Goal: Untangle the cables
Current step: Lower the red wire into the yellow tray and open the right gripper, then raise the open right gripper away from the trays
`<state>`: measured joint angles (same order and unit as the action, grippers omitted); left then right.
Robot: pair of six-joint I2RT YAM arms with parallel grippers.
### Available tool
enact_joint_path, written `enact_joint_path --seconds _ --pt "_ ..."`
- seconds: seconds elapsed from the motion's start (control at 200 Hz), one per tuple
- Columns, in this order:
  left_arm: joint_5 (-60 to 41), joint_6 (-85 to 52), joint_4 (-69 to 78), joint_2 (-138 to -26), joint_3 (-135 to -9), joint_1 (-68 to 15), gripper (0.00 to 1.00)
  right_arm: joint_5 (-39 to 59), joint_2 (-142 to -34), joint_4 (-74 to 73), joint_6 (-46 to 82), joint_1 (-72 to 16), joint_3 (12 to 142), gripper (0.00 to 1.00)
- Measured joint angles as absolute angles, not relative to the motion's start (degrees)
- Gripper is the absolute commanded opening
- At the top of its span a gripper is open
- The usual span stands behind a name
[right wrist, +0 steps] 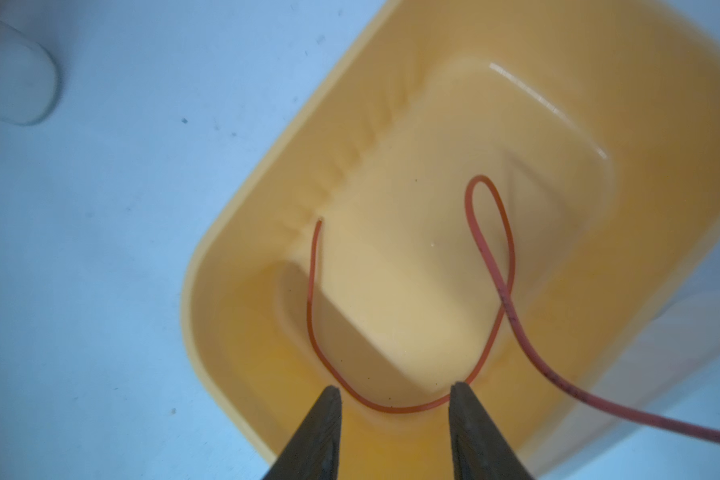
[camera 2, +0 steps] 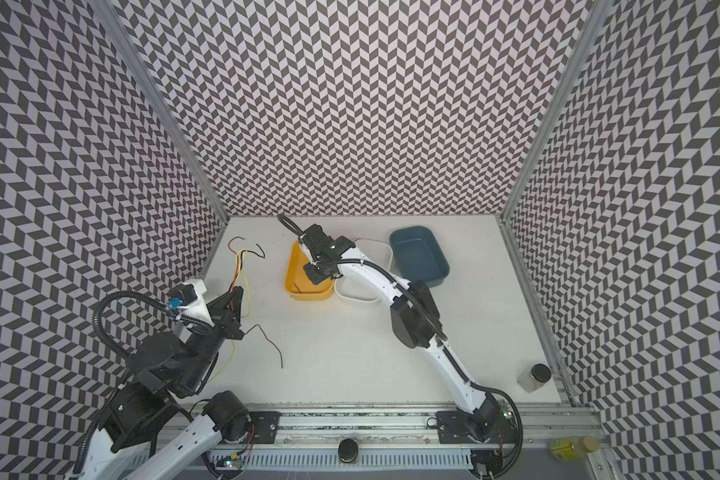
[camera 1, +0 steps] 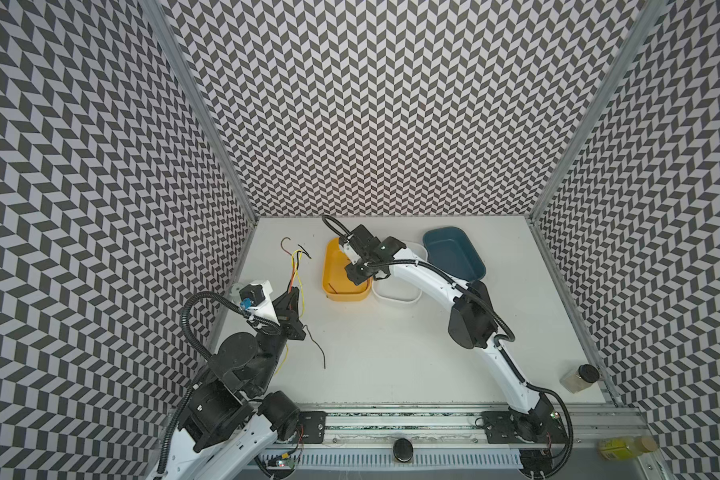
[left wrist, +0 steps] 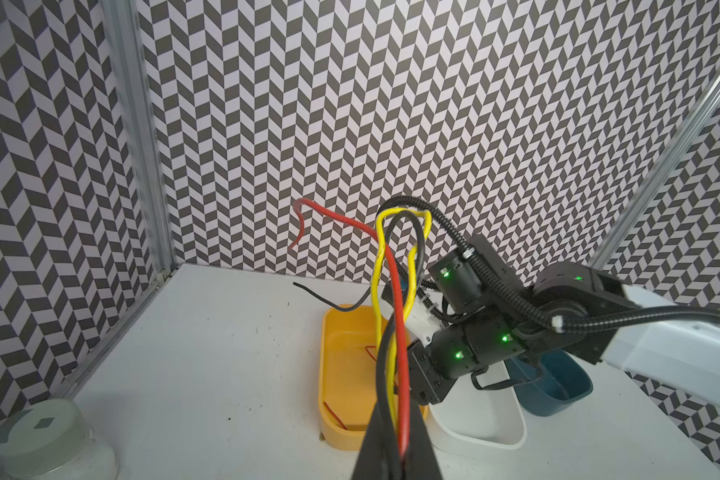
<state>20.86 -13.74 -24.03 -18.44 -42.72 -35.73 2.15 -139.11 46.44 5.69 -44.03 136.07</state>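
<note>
The right pincer (right wrist: 395, 399), jaws parted, hangs above the thin red cable (right wrist: 310, 299) in the yellow tray (right wrist: 242, 340) and should rise straight, snagging nothing, while the left pincer (left wrist: 393, 419) clamps the other cables (left wrist: 398, 316)

Black-and-white chevron walls (camera 1: 391, 104) enclose a white desk (camera 1: 391, 353) at nine, twelve and three o'clock. Aluminium posts (camera 1: 200, 108) mark the far corners. A metal rail (camera 1: 391, 419) runs along six o'clock. Light falls evenly.
</note>
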Motion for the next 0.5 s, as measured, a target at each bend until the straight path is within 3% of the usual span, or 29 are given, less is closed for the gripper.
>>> enact_joint_path --seconds 0.501 --pt "21.02 -13.74 -24.03 -18.44 -42.72 -35.73 0.0 1.69 -127.61 48.07 10.17 -40.77 130.26 0.6"
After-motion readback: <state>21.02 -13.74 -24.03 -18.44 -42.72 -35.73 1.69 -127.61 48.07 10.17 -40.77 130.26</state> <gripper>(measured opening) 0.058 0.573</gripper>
